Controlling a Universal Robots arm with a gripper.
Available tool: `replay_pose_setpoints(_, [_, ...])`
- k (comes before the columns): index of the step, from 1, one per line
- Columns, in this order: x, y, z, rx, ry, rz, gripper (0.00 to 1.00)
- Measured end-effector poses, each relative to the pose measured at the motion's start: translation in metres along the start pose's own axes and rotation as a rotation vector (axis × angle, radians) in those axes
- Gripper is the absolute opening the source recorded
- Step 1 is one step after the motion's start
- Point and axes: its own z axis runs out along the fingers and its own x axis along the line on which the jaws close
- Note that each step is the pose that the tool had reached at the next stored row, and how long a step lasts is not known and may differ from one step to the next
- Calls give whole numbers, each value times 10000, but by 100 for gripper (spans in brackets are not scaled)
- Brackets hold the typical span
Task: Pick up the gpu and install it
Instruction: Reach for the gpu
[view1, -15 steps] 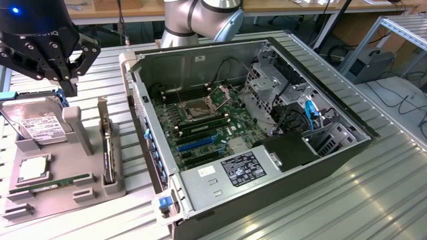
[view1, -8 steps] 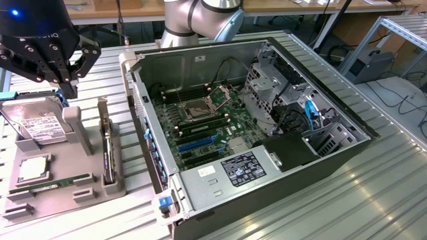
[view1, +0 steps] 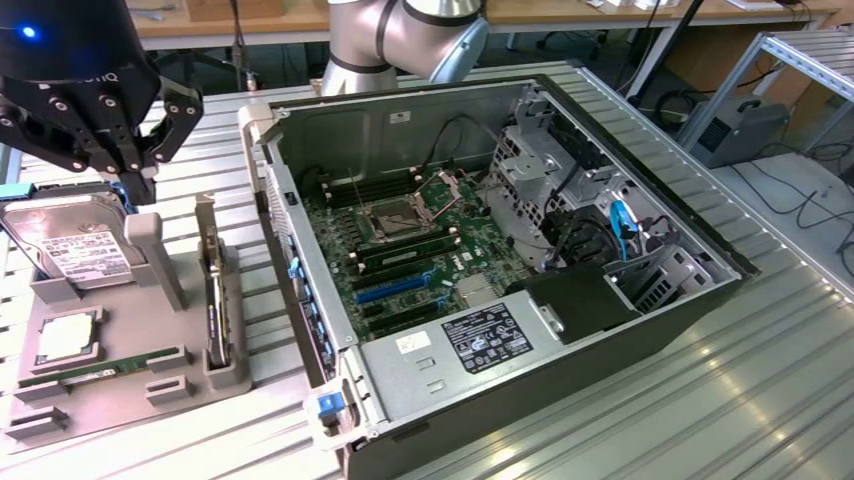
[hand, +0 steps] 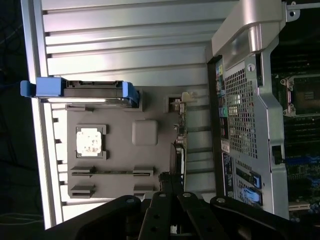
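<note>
The gpu (view1: 214, 300) stands on its edge in a slot of the grey holder tray (view1: 127, 400), at the exterior view's left. Its silver bracket points up toward the back. My black gripper (view1: 138, 183) hangs high above the gpu, with the hard drive off to the back left, clear of both. Its fingers are shut with nothing between them. In the wrist view the gpu (hand: 178, 142) appears edge-on past my gripper (hand: 167, 186), beside the case's rear panel.
The open computer case (view1: 694, 300) lies on the slatted metal table, motherboard (view1: 400, 240) exposed with a blue slot (view1: 394, 290). The tray also holds a hard drive (view1: 74, 250), a processor (view1: 67, 340) and a green memory stick (view1: 107, 367). The arm's base stands behind the case.
</note>
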Motion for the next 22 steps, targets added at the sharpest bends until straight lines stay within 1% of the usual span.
replay_pose_setpoints(18, [-18,-213,-7,220,-18,-7,11])
replay_pose_setpoints(20, [-21,-257,-8,270,-22,-8,11])
replay_pose_setpoints(22, [-24,-288,-9,303,-24,-9,11])
